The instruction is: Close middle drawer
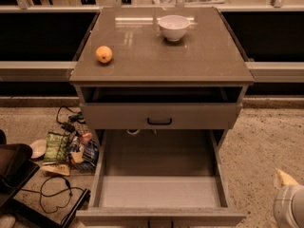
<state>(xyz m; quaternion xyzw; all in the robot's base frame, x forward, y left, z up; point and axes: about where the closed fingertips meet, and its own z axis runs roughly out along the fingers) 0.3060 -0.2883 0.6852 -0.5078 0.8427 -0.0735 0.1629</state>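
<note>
The middle drawer [159, 175] is pulled far out toward me from the grey cabinet [161, 75]. Its long plain grey interior is empty, and its low front panel [159, 216] lies at the bottom edge of the view. Above it, a similar grey drawer [159, 115] with a taller front panel and a black loop handle stands only slightly out. My gripper [287, 201] shows as a pale cream shape in the lower right corner, to the right of the open drawer's front corner and apart from it.
An orange fruit [104, 54] and a white bowl [174, 27] sit on the cabinet top. Snack packets, a plate and black cables [66, 148] lie on the floor to the left, beside a dark case [12, 167]. Speckled floor lies to the right.
</note>
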